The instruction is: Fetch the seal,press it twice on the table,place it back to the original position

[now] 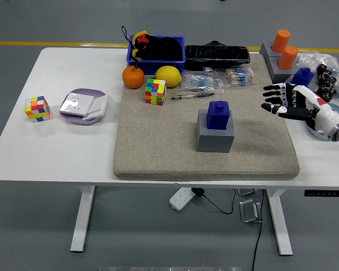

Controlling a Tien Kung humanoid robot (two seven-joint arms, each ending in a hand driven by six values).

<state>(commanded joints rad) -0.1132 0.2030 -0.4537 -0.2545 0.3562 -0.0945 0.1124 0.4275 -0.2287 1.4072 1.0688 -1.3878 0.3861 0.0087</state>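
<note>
Blue seal [218, 114] stands beside pen [192, 96], cube [155, 91].

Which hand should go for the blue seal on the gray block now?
Right. The right hand is open over the mat's right edge, level with the blue seal on its gray block, with nothing between. The left hand is not in view.

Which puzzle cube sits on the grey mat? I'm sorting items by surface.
The cube beside the lemon lies on the mat; the other cube sits on bare white table, far left.
</note>
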